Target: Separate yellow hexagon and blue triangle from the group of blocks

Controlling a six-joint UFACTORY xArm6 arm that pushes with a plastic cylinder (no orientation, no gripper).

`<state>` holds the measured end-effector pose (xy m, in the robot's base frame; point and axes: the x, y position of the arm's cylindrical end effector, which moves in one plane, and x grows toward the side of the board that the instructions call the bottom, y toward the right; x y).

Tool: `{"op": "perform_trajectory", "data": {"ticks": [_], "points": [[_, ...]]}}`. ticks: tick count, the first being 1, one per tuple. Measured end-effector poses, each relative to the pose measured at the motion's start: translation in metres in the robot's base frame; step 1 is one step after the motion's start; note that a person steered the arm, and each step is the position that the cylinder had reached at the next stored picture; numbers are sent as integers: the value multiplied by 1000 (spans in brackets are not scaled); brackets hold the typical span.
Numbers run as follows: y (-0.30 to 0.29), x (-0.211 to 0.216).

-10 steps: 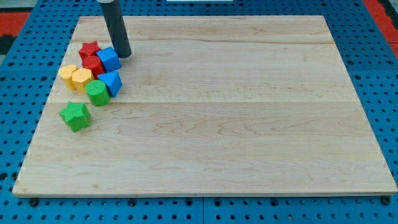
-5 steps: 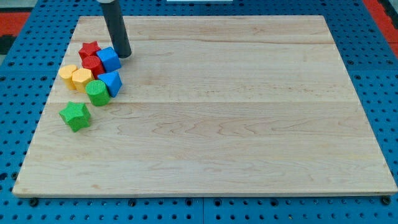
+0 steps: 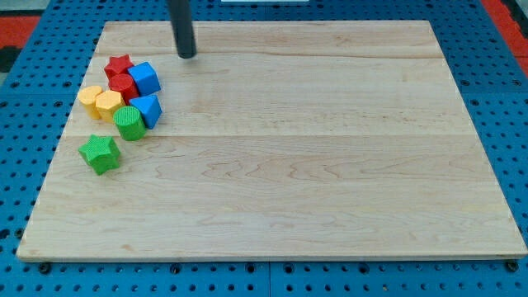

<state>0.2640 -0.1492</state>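
1. Eight small blocks sit in a cluster near the left edge of a pale wooden counter (image 3: 313,165), seen in the one camera view from above and in front.
2. A red star (image 3: 119,65) lies nearest the top-left corner, with a blue cube (image 3: 144,77) touching its right side and a second red block (image 3: 123,86), shape unclear, just below the star.
3. The blue triangle (image 3: 148,109) sits just below the blue cube, at the right side of the cluster and pressed against its neighbours.
4. The yellow hexagon (image 3: 109,105) sits left of the blue triangle, touching another yellow block (image 3: 90,100) that lies closest to the left edge.
5. A green cylinder (image 3: 128,122) touches the yellow hexagon and the blue triangle from below.
6. A green star (image 3: 100,153) lies a little apart, below the cluster, towards the bottom-left corner.
7. The arm carries no gripper, so nothing is grasped; it ends in a dark rod coming down from the top edge.
8. My tip (image 3: 188,56) rests on the counter near the top edge, up and to the right of the blue cube, clear of every block.
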Motion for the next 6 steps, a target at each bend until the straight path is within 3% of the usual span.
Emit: {"op": "perform_trajectory", "data": {"ticks": [2,5,6], "points": [[-154,-1],[-153,63],[-153,63]]}}
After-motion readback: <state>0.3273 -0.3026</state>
